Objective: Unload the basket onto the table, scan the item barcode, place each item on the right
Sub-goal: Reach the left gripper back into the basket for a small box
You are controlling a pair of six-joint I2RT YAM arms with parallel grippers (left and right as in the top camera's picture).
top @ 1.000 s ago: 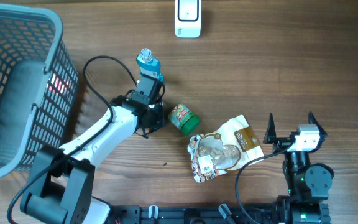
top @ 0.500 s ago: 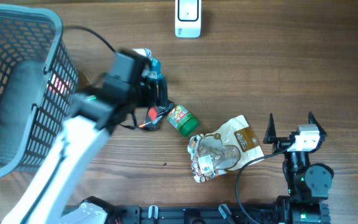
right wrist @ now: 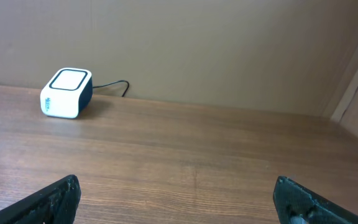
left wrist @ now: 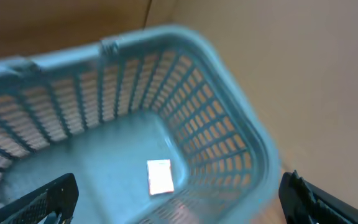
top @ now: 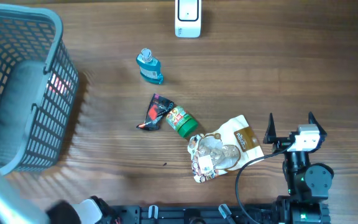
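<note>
Left hand (left wrist: pixel 178 186): wide, empty, over the basket (left wrist: pixel 219 118).
Right hand (top: pixel 291 124): wide, empty.
Your job: looks unfinished; bottle (top: pixel 148 65), jar (top: pixel 183 120), bag (top: pixel 224 148) wait on bench (top: pixel 278 62).

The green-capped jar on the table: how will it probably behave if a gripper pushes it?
The jar looks round and lies on its side, so it would likely roll. It seems small, probably light. The dark packet beside it may shift too.
</note>
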